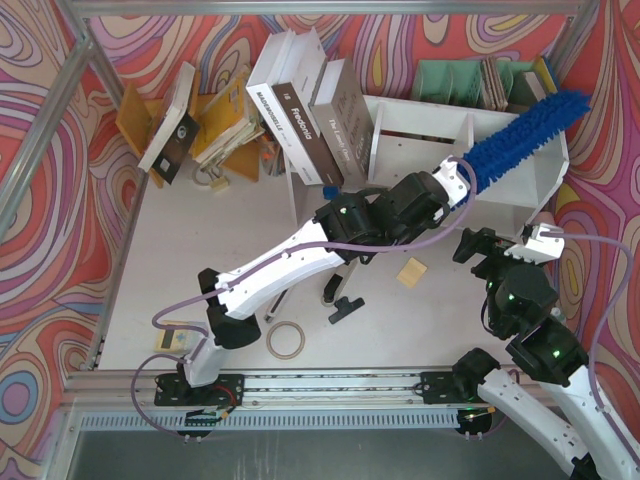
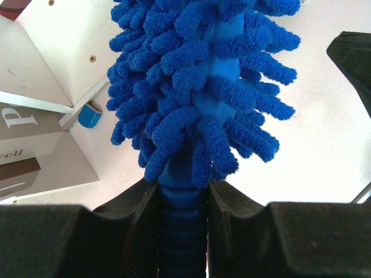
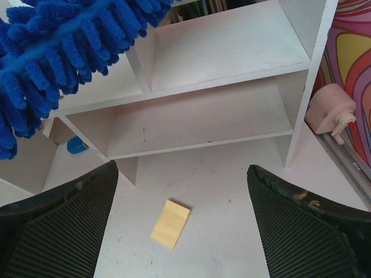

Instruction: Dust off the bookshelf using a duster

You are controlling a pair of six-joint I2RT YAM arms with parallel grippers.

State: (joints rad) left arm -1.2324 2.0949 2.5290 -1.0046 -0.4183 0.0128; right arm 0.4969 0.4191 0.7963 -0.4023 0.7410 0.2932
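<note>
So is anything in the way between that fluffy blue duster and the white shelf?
Nothing visible. The left end effector grips the duster by its handle, and its fluffy head lies over the bookshelf's right half.

hidden: we lose the duster (image 2: 203,87) handle inside the left gripper (image 2: 181,194) | cut off: duster tip ahead of it, book (image 2: 40,165) titles to its left | cut off: bookshelf (image 3: 232,52) top beyond the right gripper (image 3: 181,174)

I'm seeing a bright blue duster (image 1: 525,135) over the white bookshelf (image 1: 420,115), swirly pink-orange walls (image 1: 400,40) behind it (pale yellow block (image 1: 411,271) in front).
</note>
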